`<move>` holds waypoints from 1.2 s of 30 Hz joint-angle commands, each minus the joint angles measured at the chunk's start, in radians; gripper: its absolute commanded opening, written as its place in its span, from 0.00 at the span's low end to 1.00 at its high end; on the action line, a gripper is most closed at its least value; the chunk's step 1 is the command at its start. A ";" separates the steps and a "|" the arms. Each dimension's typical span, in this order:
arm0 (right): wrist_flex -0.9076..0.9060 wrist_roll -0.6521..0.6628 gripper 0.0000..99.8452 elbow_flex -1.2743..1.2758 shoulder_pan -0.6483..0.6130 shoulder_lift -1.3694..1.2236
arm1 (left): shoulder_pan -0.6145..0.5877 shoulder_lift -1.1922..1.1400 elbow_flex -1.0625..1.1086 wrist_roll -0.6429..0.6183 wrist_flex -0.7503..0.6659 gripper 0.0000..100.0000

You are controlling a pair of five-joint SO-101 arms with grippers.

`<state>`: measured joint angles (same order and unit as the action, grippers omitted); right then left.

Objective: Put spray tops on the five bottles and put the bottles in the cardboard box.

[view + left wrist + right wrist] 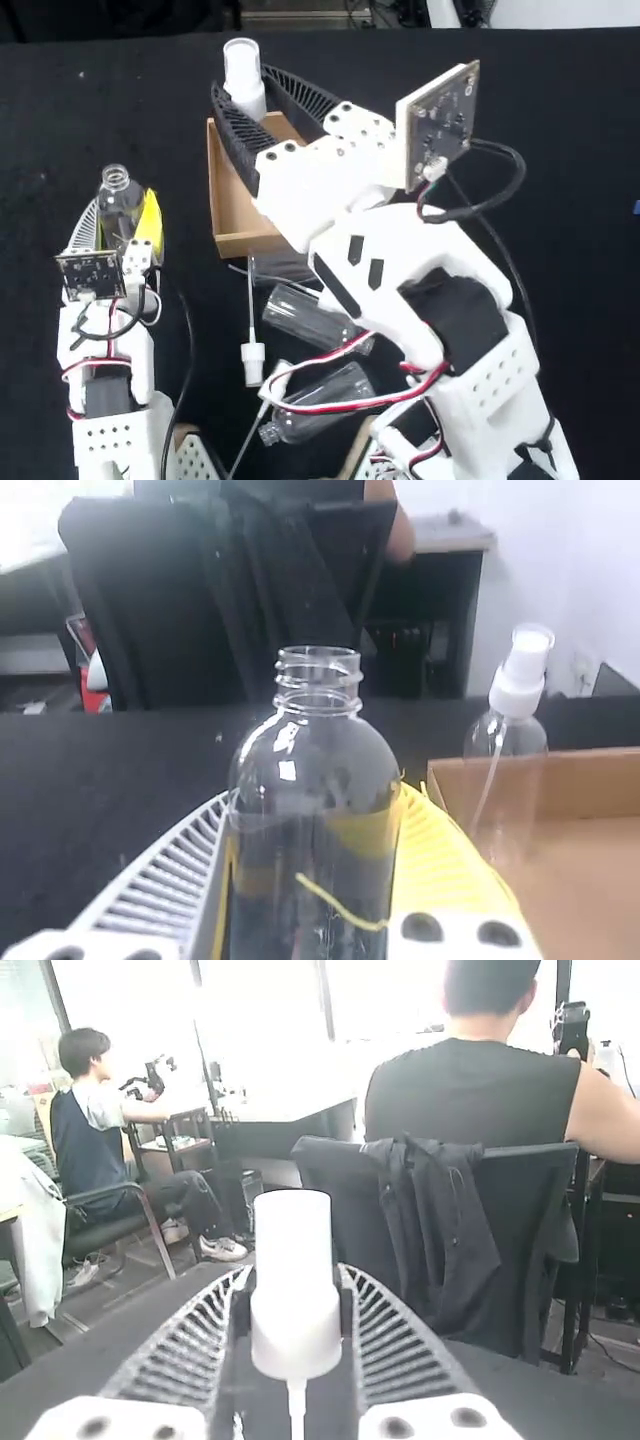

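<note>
**Capped bottle at the box; open bottle waiting for its top**

The capped bottle (505, 745) stands upright at the far end of the cardboard box (232, 205), with its white spray top (292, 1280) uppermost. The right gripper (242, 85) pinches a separate, loose spray top in the air, with a black finger pressed against each side of the top. Whether the base is inside the box or over the wall cannot be told.

Risks, as judged:
- If the base is on the wall rather than inside it, letting go could tip the bottle out onto the table (520, 90).
- The grip is on a loose top, not fitted to any bottle, so the top could twist.
- The empty bottle is likely light, and a finger brushing it in passing could knock it over.

Condition: the bottle is clear thin plastic with round shoulders, and its dip tube shows inside. It probably dents under firm pressure.

To one side of the box and apart from it, the left gripper (122, 225) clamps an open bottle (315, 750) upright, its threaded neck bare. Nearer the arms, three loose bottles (310, 318) lie on their sides beside two loose spray tops (252, 355) — none of them assembled yet.
</note>
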<state>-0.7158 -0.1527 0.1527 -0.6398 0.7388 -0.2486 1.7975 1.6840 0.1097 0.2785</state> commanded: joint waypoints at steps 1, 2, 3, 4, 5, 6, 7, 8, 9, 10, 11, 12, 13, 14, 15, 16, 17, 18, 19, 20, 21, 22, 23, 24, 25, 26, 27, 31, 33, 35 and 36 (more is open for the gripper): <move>0.031 -0.006 0.01 -0.010 -0.012 0.045 | 0.005 0.023 0.015 -0.005 -0.049 0.03; 0.034 -0.006 0.01 -0.012 -0.012 0.045 | 0.005 0.023 0.015 -0.005 -0.048 0.03; 0.034 -0.006 0.01 -0.013 -0.012 0.045 | 0.005 0.023 0.015 -0.005 -0.052 0.03; 0.034 -0.008 0.01 -0.015 -0.012 0.045 | 0.005 0.023 0.015 -0.005 -0.055 0.03; 0.034 -0.008 0.01 -0.015 -0.012 0.045 | 0.012 0.023 0.015 -0.005 -0.058 0.03; 0.034 -0.006 0.01 -0.015 -0.012 0.045 | 0.015 0.023 0.015 -0.008 -0.078 0.03; 0.034 -0.006 0.01 -0.015 -0.012 0.045 | 0.016 0.023 0.015 -0.009 -0.121 0.03; 0.034 -0.006 0.01 -0.015 -0.012 0.045 | 0.016 0.023 0.015 -0.009 -0.163 0.03; 0.034 -0.006 0.01 -0.015 -0.012 0.045 | 0.015 0.023 0.015 -0.009 -0.189 0.03; 0.034 -0.006 0.01 -0.015 -0.012 0.045 | 0.015 0.023 0.015 -0.009 -0.192 0.03; 0.034 -0.006 0.01 -0.015 -0.012 0.045 | 0.016 0.023 0.015 -0.011 -0.192 0.03; 0.034 -0.006 0.01 -0.015 -0.012 0.045 | 0.016 0.023 0.015 -0.011 -0.192 0.03; 0.034 -0.006 0.01 -0.015 -0.012 0.045 | 0.016 0.023 0.015 -0.011 -0.195 0.03; 0.034 -0.006 0.01 -0.016 -0.012 0.045 | 0.016 0.023 0.015 -0.011 -0.193 0.03; 0.034 -0.006 0.01 -0.016 -0.012 0.047 | 0.016 0.023 0.015 -0.011 -0.192 0.03; 0.034 -0.006 0.01 -0.018 -0.012 0.047 | 0.015 0.021 0.015 -0.011 -0.192 0.03; 0.034 -0.008 0.01 -0.018 -0.012 0.051 | 0.015 0.021 0.015 -0.011 -0.192 0.03; 0.035 -0.011 0.01 -0.016 -0.012 0.061 | 0.016 0.021 0.015 -0.011 -0.192 0.03; 0.035 -0.011 0.01 -0.013 -0.012 0.071 | 0.016 0.021 0.015 -0.011 -0.198 0.03; 0.035 -0.012 0.01 -0.012 -0.012 0.082 | 0.016 0.023 0.015 -0.011 -0.201 0.03; 0.035 -0.012 0.01 -0.012 -0.012 0.093 | 0.016 0.023 0.015 -0.011 -0.213 0.03; 0.035 -0.012 0.01 -0.010 -0.012 0.102 | 0.016 0.023 0.015 -0.011 -0.239 0.03; 0.035 -0.012 0.01 -0.010 -0.012 0.110 | 0.016 0.023 0.015 -0.011 -0.261 0.03; 0.035 -0.012 0.01 -0.010 -0.012 0.114 | 0.016 0.023 0.015 -0.011 -0.273 0.03; 0.035 -0.012 0.01 -0.010 -0.012 0.117 | 0.016 0.021 0.015 -0.011 -0.276 0.03; 0.035 -0.012 0.01 -0.010 -0.012 0.117 | 0.016 0.021 0.015 -0.011 -0.278 0.03; 0.035 -0.012 0.01 -0.010 -0.012 0.117 | 0.016 0.021 0.015 -0.011 -0.278 0.03; 0.035 -0.012 0.01 -0.010 -0.012 0.120 | 0.016 0.018 0.015 -0.011 -0.278 0.03; 0.035 -0.012 0.01 -0.010 -0.012 0.122 | 0.016 0.018 0.015 -0.011 -0.278 0.03; 0.035 -0.012 0.01 -0.010 -0.012 0.122 | 0.016 0.021 0.015 -0.011 -0.278 0.03; 0.035 -0.012 0.01 -0.010 -0.012 0.122 | 0.016 0.021 0.015 -0.011 -0.278 0.03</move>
<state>-0.7081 -0.1557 0.1557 -0.6398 0.8324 -0.2440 1.7975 1.6840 0.1097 0.0269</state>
